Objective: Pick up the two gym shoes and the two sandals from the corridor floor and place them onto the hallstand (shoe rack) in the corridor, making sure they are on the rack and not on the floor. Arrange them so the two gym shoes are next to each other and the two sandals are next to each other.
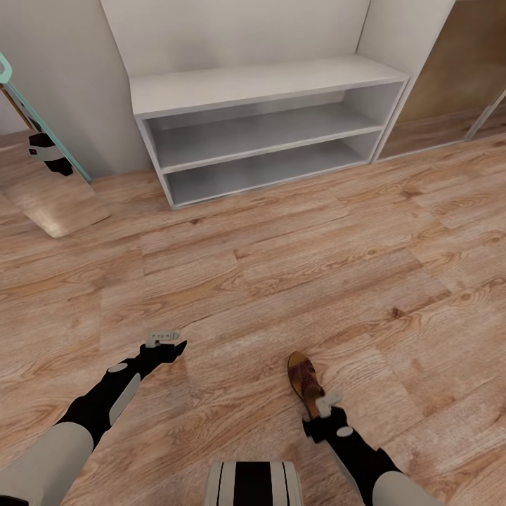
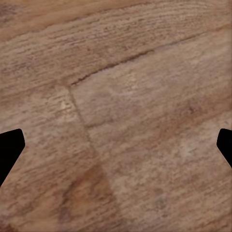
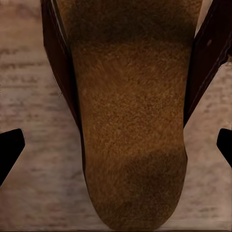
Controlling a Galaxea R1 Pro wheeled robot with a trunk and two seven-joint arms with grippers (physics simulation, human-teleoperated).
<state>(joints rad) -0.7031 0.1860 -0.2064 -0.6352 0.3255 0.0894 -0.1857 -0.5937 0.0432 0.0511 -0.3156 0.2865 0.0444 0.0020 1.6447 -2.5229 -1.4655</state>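
1. Head view: the corridor floor (image 1: 281,267), light brown wood plank with clear grain, takes up most of the scene.
2. A long low white hallstand (image 1: 267,130) stands against the far wall, with a bench top and two open shelves. Nothing lies on the top or shelves as far as they are visible.
3. A teal-framed mirror (image 1: 42,154) leans on the wall to the left of the hallstand and reflects the floor and a dark part of the robot.
4. A glass-panelled door (image 1: 457,77) stands to the right of the hallstand.
5. One dark-brown sandal (image 1: 304,379) with a tan footbed lies flat on the floor, well short of the hallstand, toe pointing away from the robot.
6. The right gripper (image 1: 327,406) hangs directly over the heel end of the sandal. In the right wrist view its fingertips (image 3: 10,145) stand wide apart on either side of the footbed (image 3: 130,145), gripping nothing.
7. The left gripper (image 1: 163,339) hovers over bare floor, well apart from the sandal. Its fingertips (image 2: 9,147) are likewise spread wide and empty above the planks (image 2: 121,111).
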